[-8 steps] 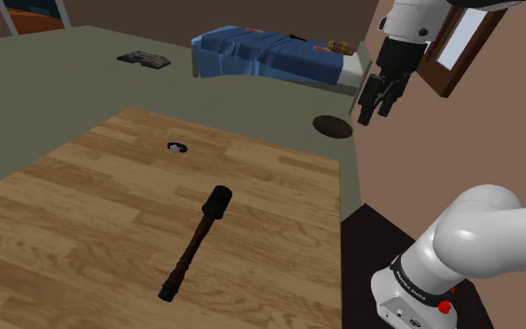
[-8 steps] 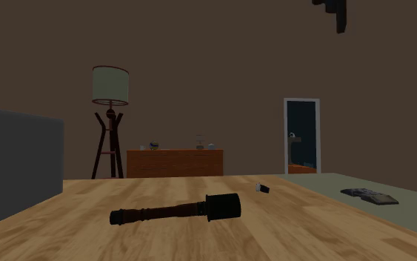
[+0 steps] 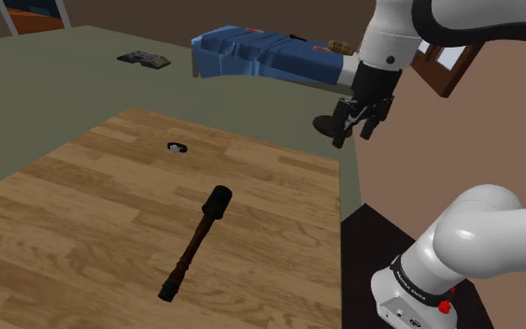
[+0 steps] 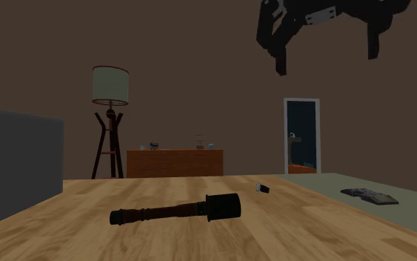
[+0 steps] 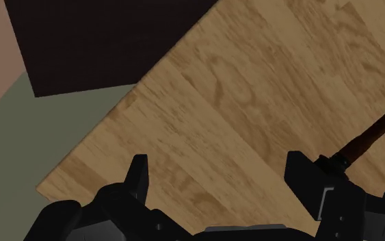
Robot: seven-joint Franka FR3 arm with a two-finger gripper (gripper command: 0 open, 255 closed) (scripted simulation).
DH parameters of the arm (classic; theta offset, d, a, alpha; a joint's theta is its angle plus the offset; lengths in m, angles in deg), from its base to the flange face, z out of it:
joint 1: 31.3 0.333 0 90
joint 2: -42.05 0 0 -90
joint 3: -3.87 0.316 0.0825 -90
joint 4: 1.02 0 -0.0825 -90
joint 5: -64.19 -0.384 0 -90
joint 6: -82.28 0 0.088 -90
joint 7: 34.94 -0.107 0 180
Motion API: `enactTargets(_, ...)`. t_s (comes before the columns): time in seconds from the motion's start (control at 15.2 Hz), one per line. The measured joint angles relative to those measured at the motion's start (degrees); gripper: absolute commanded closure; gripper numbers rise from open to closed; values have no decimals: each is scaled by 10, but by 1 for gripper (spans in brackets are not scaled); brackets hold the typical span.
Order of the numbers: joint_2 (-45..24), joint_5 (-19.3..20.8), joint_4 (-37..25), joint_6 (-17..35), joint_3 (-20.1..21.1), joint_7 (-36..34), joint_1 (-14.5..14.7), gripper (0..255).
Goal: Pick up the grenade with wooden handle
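Meanwhile, in the shoulder view, the gripper had dropped and swung toward that view's left. It left its higher spot by the window frame and now hung over the far right corner of the table. The grenade had not stirred. It lay flat near the middle of the wooden top, well apart from the gripper, with its black head pointing away from the stand and its handle running back toward the near edge. The approach looked begun but far from finished, since the hand still had to cross the table and come down.

In the second exterior view, far more of the gripper had come into the top of the picture, dark against the brown wall and high above the table. The grenade rested where it had been, lying lengthwise across the boards. Its stubby dark cylinder of a head pointed toward that view's right, and the ribbed reddish-brown handle ended in a black cap.

In the wrist view, the gripper stood wide, fingers apart, with only bare table between them. The grenade showed as a turned, reddish wooden shaft beyond one finger, not yet between the two.
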Motion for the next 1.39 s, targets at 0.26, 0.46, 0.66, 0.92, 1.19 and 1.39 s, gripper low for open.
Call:
enactTargets(0.26, -15, -44, 17, 41, 66, -95, -2, 0)
enactTargets(0.46, -39, -75, 22, 78, 120, -168, -5, 0)
enactTargets(0.66, -71, -101, 24, 122, 176, -239, -13, 0)
enactTargets(0.92, -142, -114, -7, 176, 254, -338, -42, 0)
enactTargets(1.19, -221, -103, -40, 233, 335, -442, -84, 0)
enactTargets(1.39, -301, -65, -71, 280, 407, -533, -131, 0)
